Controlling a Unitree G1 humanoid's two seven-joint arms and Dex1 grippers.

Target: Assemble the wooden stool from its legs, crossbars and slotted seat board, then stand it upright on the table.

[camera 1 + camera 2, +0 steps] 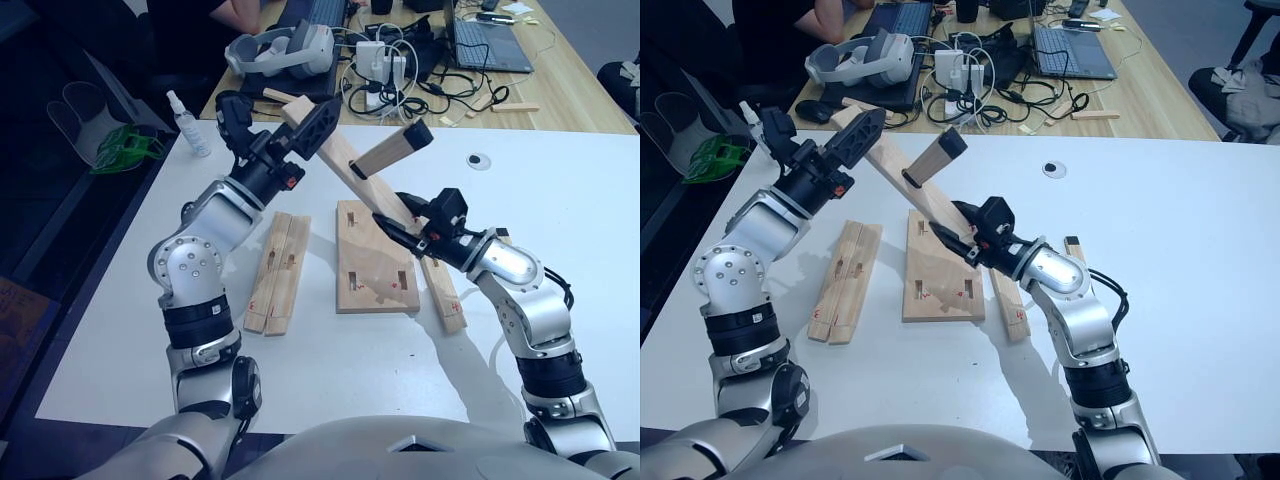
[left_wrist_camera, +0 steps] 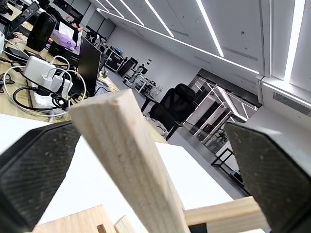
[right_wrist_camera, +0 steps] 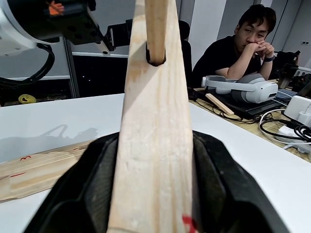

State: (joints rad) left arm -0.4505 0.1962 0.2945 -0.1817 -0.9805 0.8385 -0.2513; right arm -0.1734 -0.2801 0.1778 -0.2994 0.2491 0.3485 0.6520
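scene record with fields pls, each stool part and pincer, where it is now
held leg: tilted in the air, crossbar stuck in its hole
right pincer: shut on its lower end
left pincer: open around its upper end
seat board: flat on table, slots up
leg pair: lying side by side, left of board
single leg: lying right of board

The white tabletop (image 1: 570,190) lies open on the right; a raised pale wooden leg (image 1: 335,150) with crossbar (image 1: 385,150) slants over the slotted wooden seat board (image 1: 365,270).
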